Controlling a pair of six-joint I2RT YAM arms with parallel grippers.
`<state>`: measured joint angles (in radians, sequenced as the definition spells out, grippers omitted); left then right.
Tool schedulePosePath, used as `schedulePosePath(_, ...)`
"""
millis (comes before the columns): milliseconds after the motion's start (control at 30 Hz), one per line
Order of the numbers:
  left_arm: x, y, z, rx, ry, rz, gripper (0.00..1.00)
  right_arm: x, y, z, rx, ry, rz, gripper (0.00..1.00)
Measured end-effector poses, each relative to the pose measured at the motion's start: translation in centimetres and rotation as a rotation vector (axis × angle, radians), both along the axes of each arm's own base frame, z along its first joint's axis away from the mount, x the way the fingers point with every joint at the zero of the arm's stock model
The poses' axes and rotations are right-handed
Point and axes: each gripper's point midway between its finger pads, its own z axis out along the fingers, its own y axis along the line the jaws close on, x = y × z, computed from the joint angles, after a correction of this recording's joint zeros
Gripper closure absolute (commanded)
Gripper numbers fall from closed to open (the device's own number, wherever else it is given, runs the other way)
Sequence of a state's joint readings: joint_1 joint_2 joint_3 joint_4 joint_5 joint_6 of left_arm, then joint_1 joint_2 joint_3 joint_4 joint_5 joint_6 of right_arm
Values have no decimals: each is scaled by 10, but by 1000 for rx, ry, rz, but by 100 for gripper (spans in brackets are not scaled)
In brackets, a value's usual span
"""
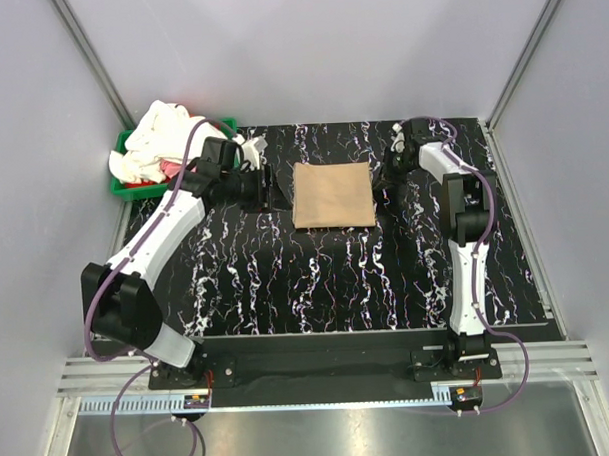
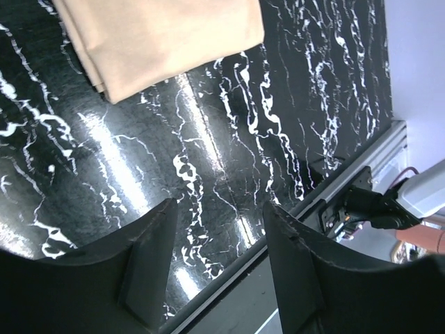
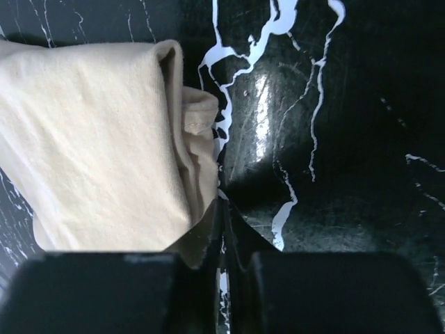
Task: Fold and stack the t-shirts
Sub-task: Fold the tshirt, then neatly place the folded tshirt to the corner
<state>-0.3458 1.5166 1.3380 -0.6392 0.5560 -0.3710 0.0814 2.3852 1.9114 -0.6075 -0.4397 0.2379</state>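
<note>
Tan t-shirt point(image 1: 332, 194): folded into a flat rectangle on the table point(image 1: 287, 289), between the two grippers.
Top view, left gripper point(image 1: 271, 192): just off the shirt's left edge, not touching it.
Top view, right gripper point(image 1: 388, 181): just beside the shirt's right edge.
Top view, green bin point(image 1: 123, 184): behind the left gripper, holds white t-shirt point(image 1: 161, 133) and pink-red t-shirt point(image 1: 169, 171).
Left wrist view: jaws wide apart, nothing between them; shirt ahead of the fingertips, apart.
Right wrist view: jaws almost together; shirt hem against one finger; can't tell if pinched.
</note>
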Motion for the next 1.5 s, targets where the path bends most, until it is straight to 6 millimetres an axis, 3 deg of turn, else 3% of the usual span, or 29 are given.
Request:
schedulePosePath(233,0,-4,-15,-4,51,-15,44,6,-16,1,-17,-17,-3,100)
schedulePosePath(267,0,-4,-15,-4,52,-15,44,7,-20,2,-16,-17,-10,96)
schedulePosePath(300,0,-4,-15,-4,51,-15,44,7,-23,2,-15,-15,-19,84)
schedulePosePath(433,0,-4,-16,-4,51,-15,44,7,-33,4,16,5,-53,69)
schedulePosePath(667,0,-5,-15,-8,51,-19,43,4,-24,19,126,21,-49,56)
schedulePosePath(833,-1,-5,-15,-11,53,-22,43,5,-13,40,174,-11,-28,55)
schedulePosePath(967,-1,-6,-15,-14,54,-25,43,5,-3,42,183,-24,-7,54)
schedulePosePath(1267,-2,-6,-15,-16,55,-27,44,-7,28,35,167,-13,55,56)
schedulePosePath(1500,-2,-6,-15,-17,55,-28,44,-16,22,12,95,21,42,56)
